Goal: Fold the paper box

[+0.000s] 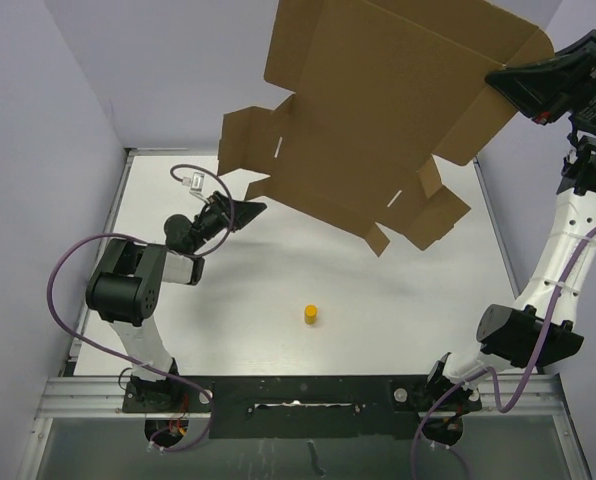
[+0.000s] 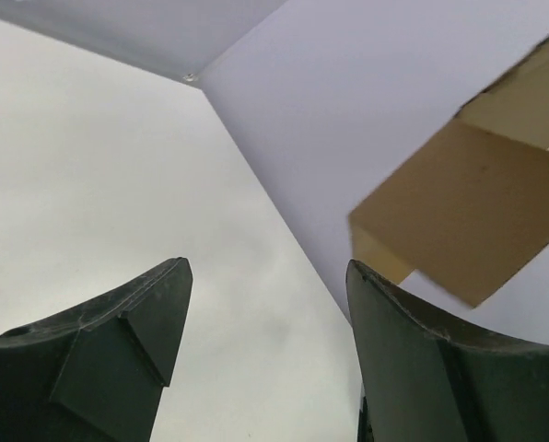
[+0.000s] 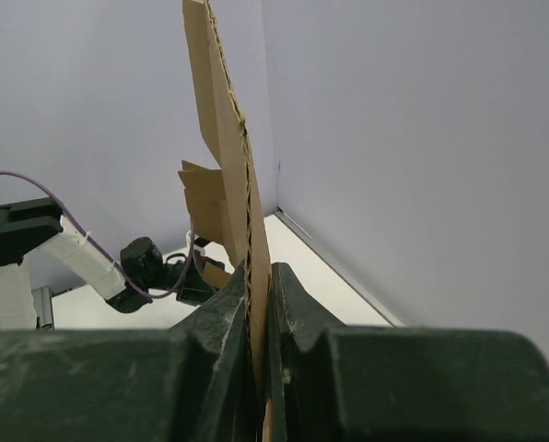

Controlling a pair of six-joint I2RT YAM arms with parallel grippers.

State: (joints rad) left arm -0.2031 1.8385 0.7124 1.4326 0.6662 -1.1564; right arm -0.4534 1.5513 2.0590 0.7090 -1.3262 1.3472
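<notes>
**Paper box, sheet raised and unfolded.** The box is a flat die-cut sheet held in the air, clear of the surface. No panel is folded up yet, so the task appears to be at an early step.

**Right arm.** The right pincer is pressed together on one edge of the sheet, with the cardboard standing edge-on between its fingers. From this grip the sheet spreads away toward the other arm, and its flaps and tabs hang free at the far and lower edges. Holding it by a single edge probably serves to present those free flaps to the second arm. The arm stands tall from its base, stretched high, with the wrist turned inward toward the middle.

**Left arm.** The left pincer is spread, with nothing between its fingers. It sits just under the sheet's nearest corner flaps, near them but apart. In the wrist view a flap shows above and beyond one finger, outside the gap. The arm is folded low, its elbow sharply bent and its forearm close to the surface, and the pincer tilts upward toward the sheet.

**Other.** A cylinder stands on the surface, well apart from both pincers.
</notes>
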